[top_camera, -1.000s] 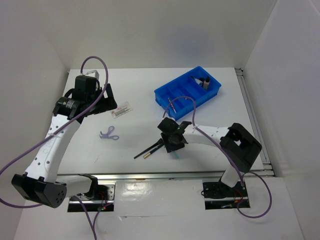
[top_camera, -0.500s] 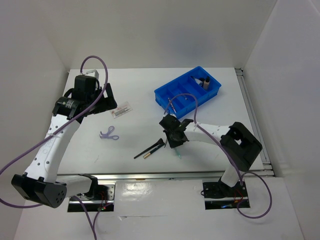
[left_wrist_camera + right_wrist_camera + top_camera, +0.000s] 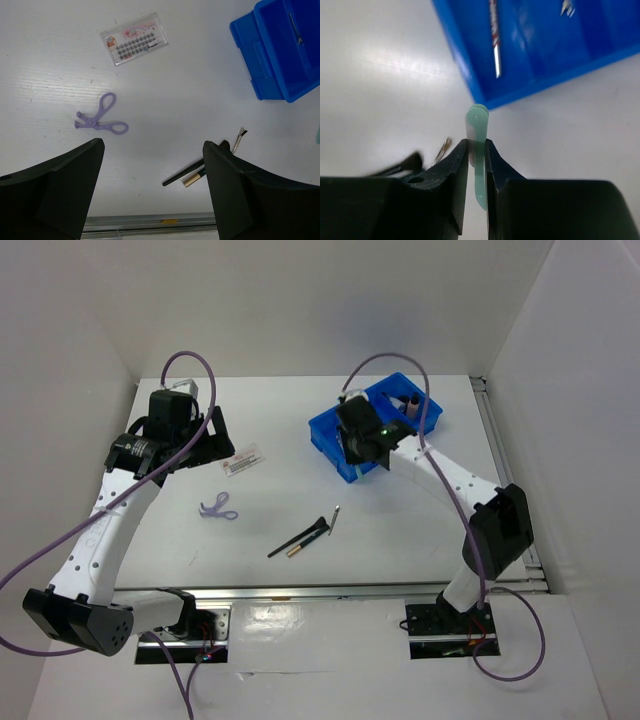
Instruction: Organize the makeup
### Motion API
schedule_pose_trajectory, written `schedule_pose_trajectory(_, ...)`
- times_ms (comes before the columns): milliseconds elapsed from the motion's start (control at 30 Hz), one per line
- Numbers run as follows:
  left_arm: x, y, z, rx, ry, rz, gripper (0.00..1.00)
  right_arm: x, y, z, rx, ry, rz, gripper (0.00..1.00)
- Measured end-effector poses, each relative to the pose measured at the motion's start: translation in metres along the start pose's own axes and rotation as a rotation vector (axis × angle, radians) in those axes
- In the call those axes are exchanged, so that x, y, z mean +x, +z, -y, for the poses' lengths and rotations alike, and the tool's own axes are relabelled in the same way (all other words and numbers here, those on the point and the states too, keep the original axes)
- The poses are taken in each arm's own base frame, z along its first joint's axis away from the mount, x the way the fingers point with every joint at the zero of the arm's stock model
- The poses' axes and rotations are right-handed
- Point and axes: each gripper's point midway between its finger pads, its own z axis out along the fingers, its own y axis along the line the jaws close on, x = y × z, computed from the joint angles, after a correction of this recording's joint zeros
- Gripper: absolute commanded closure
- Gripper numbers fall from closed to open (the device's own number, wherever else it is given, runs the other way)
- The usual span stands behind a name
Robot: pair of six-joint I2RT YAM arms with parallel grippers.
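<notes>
Nearest you, the black brushes [image 3: 182,176] are lying loose on the tabletop [image 3: 200,100], with a short metal-tipped piece [image 3: 240,139] just beside them. Your right arm's cable could sweep them on any low pass.

Further out on the left, the lilac scissors [image 3: 101,116] and the lash card [image 3: 133,39] are waiting. The left gripper [image 3: 153,150] is hovering above them with its fingers spread wide, holding nothing. A straight drop onto the flat card would likely push it away, not lift it.

At the far side, the right gripper [image 3: 476,145] is pinching the teal tool [image 3: 477,125] between its fingers, with the tool's rounded end sticking out past the tips. The wrist view is blurred, but the tool seems to be hanging on the tabletop side of the blue tray [image 3: 465,65], not over a compartment. If you are opening here, it is probably landing outside or bouncing off the wall. Descending now risks knocking the wall and shoving the tray. The slim tool may also be pivoting in so narrow a pinch. The red pencil [image 3: 494,35] is lying in the nearest compartment, so a careless drop could land across it.
</notes>
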Motion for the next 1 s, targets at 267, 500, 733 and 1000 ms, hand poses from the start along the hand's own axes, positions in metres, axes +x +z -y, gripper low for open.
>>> schedule_pose_trajectory(267, 0.0, 0.0, 0.0, -0.002, 0.001, 0.001, 0.06, -0.115, 0.041, 0.09, 0.133, 0.069, 0.165, 0.84)
schedule_pose_trajectory(500, -0.001, 0.002, 0.0, -0.003, -0.001, 0.003, 0.06, -0.111, 0.125, 0.111, 0.181, 0.029, 0.111, 0.84)
schedule_pose_trajectory(733, 0.0, 0.006, 0.0, -0.008, 0.0, -0.008, 0.06, -0.089, 0.17, 0.106, 0.178, 0.013, 0.044, 0.37)
schedule_pose_trajectory(1000, 0.0, 0.006, 0.001, -0.004, -0.001, -0.009, 0.06, -0.12, 0.13, 0.106, 0.182, 0.07, 0.126, 0.44)
